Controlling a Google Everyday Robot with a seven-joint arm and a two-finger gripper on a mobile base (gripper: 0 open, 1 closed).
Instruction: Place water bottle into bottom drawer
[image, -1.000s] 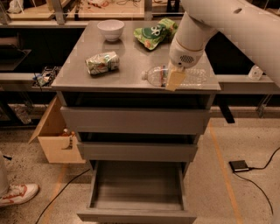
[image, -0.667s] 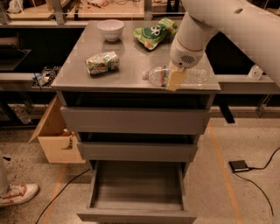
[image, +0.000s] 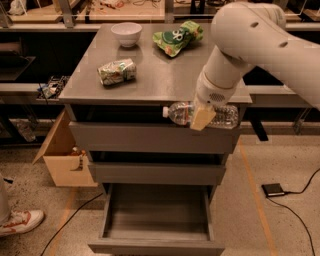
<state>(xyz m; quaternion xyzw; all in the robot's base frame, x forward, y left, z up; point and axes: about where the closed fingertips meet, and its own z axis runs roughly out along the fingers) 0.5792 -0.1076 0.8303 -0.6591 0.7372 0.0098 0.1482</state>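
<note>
Your pincer (image: 202, 117) has carried the water bottle (image: 179, 113) off the worktop's (image: 160, 80) front edge, clamped sideways before the top drawer (image: 150, 137) of three. Below, the bottom drawer (image: 155, 245) stands pulled out. Behind: one bowl (image: 126, 34), one green bag (image: 178, 37), one pale can (image: 116, 71).

Warm, rather dim light falls from above: I see the arm (image: 265, 40) brightest in its white shell, and a dull sheen on the grey tabletop (image: 150, 80). My gripper (image: 202, 117), clamped around the water bottle (image: 227, 116) at the tabletop's front edge, hangs against deep shadow. The bottom drawer (image: 155, 210) looks murky.
</note>
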